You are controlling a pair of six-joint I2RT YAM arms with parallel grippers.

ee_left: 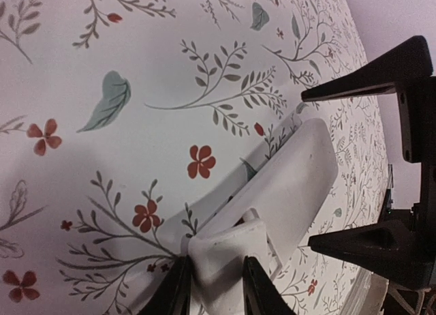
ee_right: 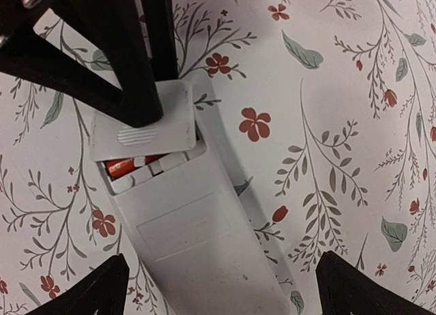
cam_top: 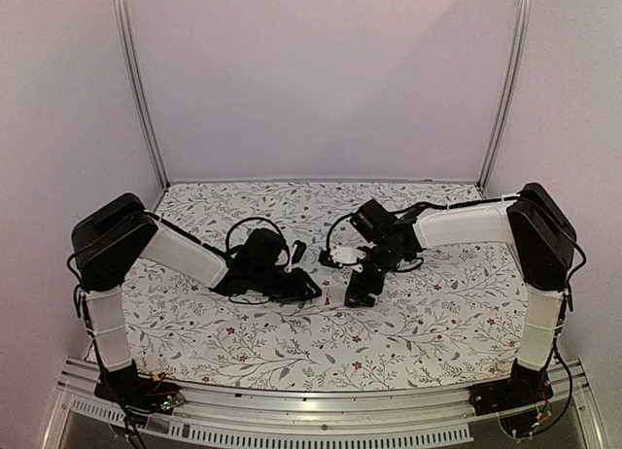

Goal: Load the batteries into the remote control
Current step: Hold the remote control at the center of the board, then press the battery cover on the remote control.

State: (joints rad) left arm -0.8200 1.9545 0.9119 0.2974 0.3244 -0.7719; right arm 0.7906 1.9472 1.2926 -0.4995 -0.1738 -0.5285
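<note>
Watching from beside the table (ee_right: pixel 340 90), I see the remote control (ee_right: pixel 197 240) lying white back up between the two arms. The left gripper (ee_left: pixel 214 291) is pinched on its cover (ee_right: pixel 143 124) end. The right gripper (ee_right: pixel 219 271) hangs spread wide astride the body, clear of it. An orange battery (ee_right: pixel 126 167) shows in the gap; the dark one I cannot make out. Closing looks near: I'd brace the body first, then slide the cover flat along its rails, never tilted.
</note>
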